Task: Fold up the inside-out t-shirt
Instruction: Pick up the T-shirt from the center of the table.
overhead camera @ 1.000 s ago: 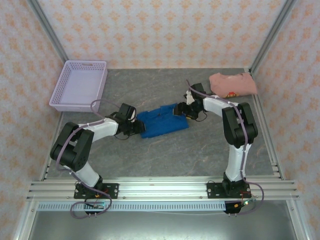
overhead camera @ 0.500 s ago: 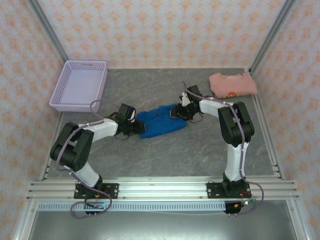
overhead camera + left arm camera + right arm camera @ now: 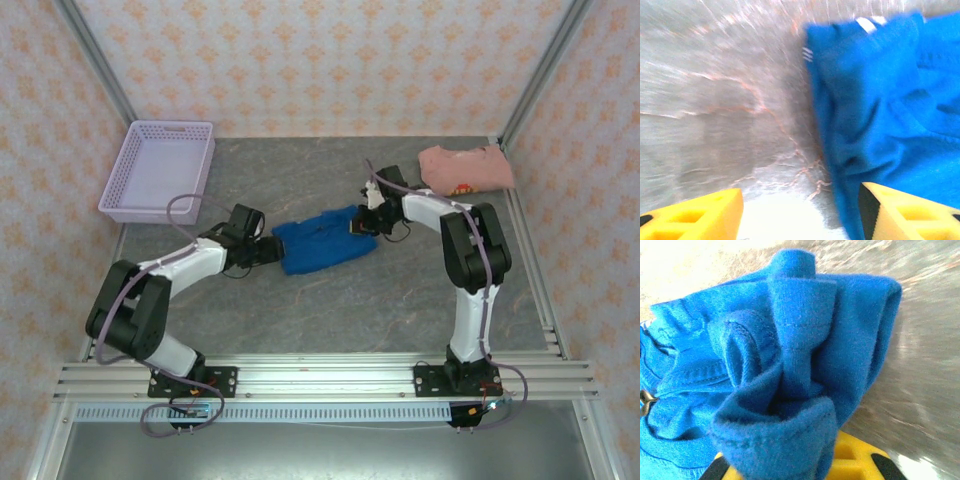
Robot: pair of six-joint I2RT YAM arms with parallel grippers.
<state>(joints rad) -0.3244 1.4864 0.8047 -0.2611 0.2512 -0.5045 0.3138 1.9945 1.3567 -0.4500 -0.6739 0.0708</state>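
Note:
The inside-out t-shirt (image 3: 322, 241) lies as a bunched royal-blue bundle in the middle of the table. My left gripper (image 3: 268, 249) is at its left end, open. In the left wrist view its yellow fingers (image 3: 695, 215) stand wide apart over bare table, with the t-shirt's edge (image 3: 875, 115) just inside the right finger. My right gripper (image 3: 362, 223) is at the t-shirt's right end, shut on a gathered wad of blue cloth (image 3: 800, 370). That wad hides most of the yellow finger (image 3: 860, 460) beneath it.
A salmon-pink folded shirt (image 3: 465, 169) lies at the back right corner. A lavender basket (image 3: 160, 170) stands at the back left. Grey marbled tabletop (image 3: 330, 300) spreads in front of the t-shirt; metal frame posts line both sides.
My left gripper has opened, let go of the t-shirt's left end and drawn back slightly left. My right gripper has closed on the cloth at the right end.

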